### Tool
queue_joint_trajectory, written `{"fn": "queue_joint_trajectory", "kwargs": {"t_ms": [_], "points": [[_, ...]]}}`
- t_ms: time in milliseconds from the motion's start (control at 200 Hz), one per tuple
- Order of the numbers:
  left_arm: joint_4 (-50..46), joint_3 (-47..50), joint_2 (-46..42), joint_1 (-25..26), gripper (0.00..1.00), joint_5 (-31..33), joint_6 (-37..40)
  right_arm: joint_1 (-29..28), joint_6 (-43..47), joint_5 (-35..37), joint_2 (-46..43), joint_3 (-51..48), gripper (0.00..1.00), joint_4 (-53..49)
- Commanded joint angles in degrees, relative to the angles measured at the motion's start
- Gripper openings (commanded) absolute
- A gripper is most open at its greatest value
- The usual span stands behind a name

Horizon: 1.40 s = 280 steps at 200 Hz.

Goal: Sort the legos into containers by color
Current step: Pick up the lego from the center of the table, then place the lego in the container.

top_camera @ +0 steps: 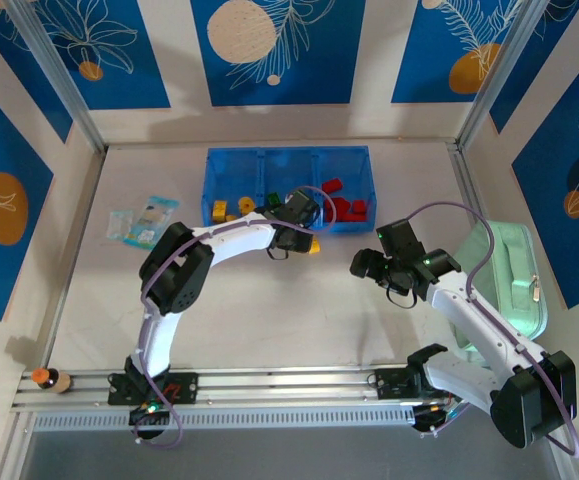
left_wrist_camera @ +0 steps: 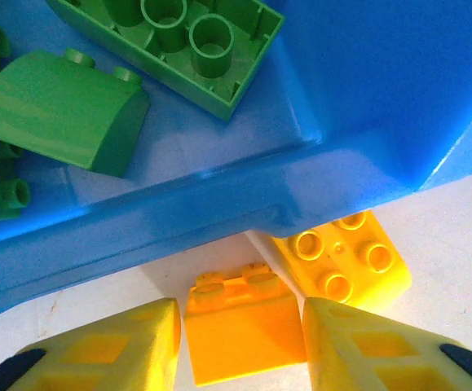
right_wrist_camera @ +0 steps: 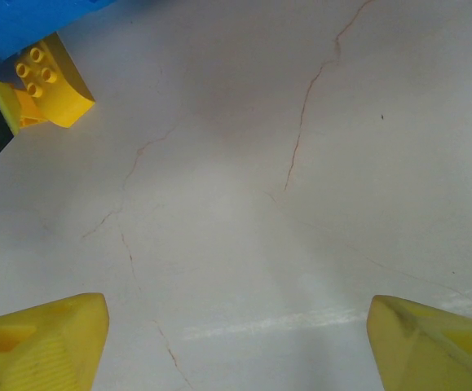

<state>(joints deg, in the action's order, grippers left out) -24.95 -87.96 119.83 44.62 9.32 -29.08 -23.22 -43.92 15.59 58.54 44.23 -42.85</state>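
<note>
Left wrist view: a small orange plastic brick with two studs [left_wrist_camera: 244, 334] stood on the pale table [left_wrist_camera: 456, 236], just outside the near wall of the translucent blue plastic tray [left_wrist_camera: 219, 212]. The left gripper [left_wrist_camera: 240, 308] was closing on this brick, with one yellow finger [left_wrist_camera: 113, 350] at each of its sides. Just beside it, to the right, lay a yellow four-stud brick [left_wrist_camera: 346, 261], close against the tray wall. Behind that wall, inside the tray, lay green bricks [left_wrist_camera: 64, 110].

In the top external view the left compartment of the tray held yellow bricks [top_camera: 219, 210], the middle one held green ones, and the right one held red bricks [top_camera: 347, 207]. The right gripper [right_wrist_camera: 236, 314] hung apart from the tray, its fingers spread wide above the table surface. A mint-green zippered case [top_camera: 504, 275] lay at the right edge of the table, and a pale blue printed packet [top_camera: 141, 220] lay at the left.
</note>
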Motion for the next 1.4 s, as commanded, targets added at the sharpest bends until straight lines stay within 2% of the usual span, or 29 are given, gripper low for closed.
{"fn": "queue_joint_trajectory", "kwargs": {"t_ms": [0, 200, 590, 695, 920, 1081, 1396], "points": [[-1.5, 0.3, 0.2, -0.5, 0.43, 0.9, 0.4, 0.4, 0.2, -0.6, -0.7, 0.3, 0.83, -0.5], [-1.4, 2.5, -2.8, -0.3, 0.40, 1.1, 0.4, 0.4, 0.1, -0.5, -1.0, 0.1, 0.83, -0.8], [2.3, 15.4, -20.4, -1.9, 0.38, 2.1, 0.6, 0.4, -0.2, -0.7, -1.1, -0.6, 0.83, -0.3], [2.1, 18.3, -25.2, -4.0, 0.37, 2.0, 1.0, 0.3, -0.4, -0.9, -1.2, -0.9, 0.83, -0.2], [1.5, 22.3, -33.2, -11.8, 0.37, 2.3, 2.9, -0.2, -0.8, -1.1, -1.9, -0.8, 0.83, -0.5], [1.6, 21.5, -32.7, -18.1, 0.37, -0.3, 4.3, -0.9, -1.2, -1.5, -1.7, -0.7, 0.83, -0.4], [0.7, 14.8, -25.2, -22.5, 0.37, -0.4, 7.5, -2.1, -1.4, -1.1, -1.1, -0.6, 0.83, -0.6]]}}
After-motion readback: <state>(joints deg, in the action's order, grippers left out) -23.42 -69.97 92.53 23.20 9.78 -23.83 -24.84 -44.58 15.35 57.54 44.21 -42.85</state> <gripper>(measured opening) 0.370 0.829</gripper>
